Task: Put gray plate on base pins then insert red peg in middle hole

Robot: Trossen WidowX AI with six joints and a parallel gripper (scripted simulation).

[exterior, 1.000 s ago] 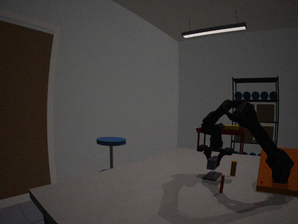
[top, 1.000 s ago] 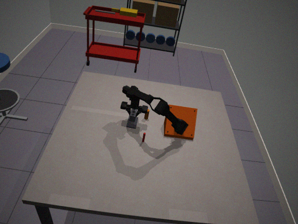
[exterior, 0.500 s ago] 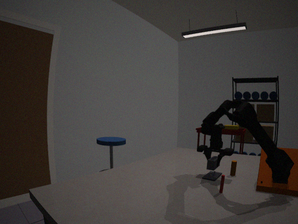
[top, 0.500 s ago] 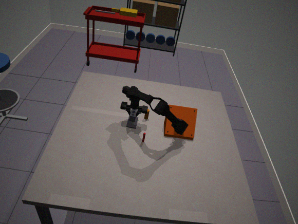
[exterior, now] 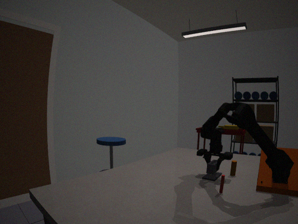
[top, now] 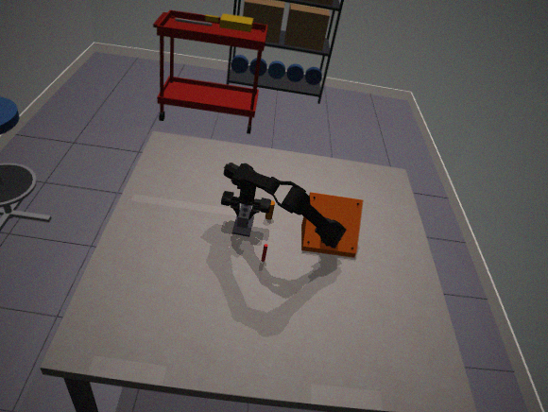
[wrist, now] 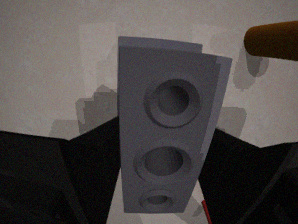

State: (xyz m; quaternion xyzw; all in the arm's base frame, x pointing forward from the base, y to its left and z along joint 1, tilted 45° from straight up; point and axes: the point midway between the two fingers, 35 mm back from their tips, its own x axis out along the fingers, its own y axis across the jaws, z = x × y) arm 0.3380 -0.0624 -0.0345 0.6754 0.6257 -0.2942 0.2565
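Observation:
My gripper (top: 244,207) (exterior: 212,163) (wrist: 157,120) is shut on the gray plate (top: 244,215) (exterior: 211,167) (wrist: 131,95), a block with three round holes. The plate is directly over the dark gray base (top: 242,231) (exterior: 211,176), very low; whether they touch is too small to tell. The base's pins are hidden, and in the wrist view the plate covers most of what lies beneath it. The red peg (top: 265,253) (exterior: 222,184) stands upright on the table, apart from the base; a sliver of it (wrist: 206,211) shows beside the right finger in the wrist view.
An orange-brown cylinder (top: 269,211) (exterior: 233,168) (wrist: 274,41) stands close to the base and gripper. The arm is mounted on an orange board (top: 340,218) (exterior: 265,180) lying on the table (top: 189,307) (exterior: 144,195). A red cart (top: 208,96) and a shelf stand beyond the table.

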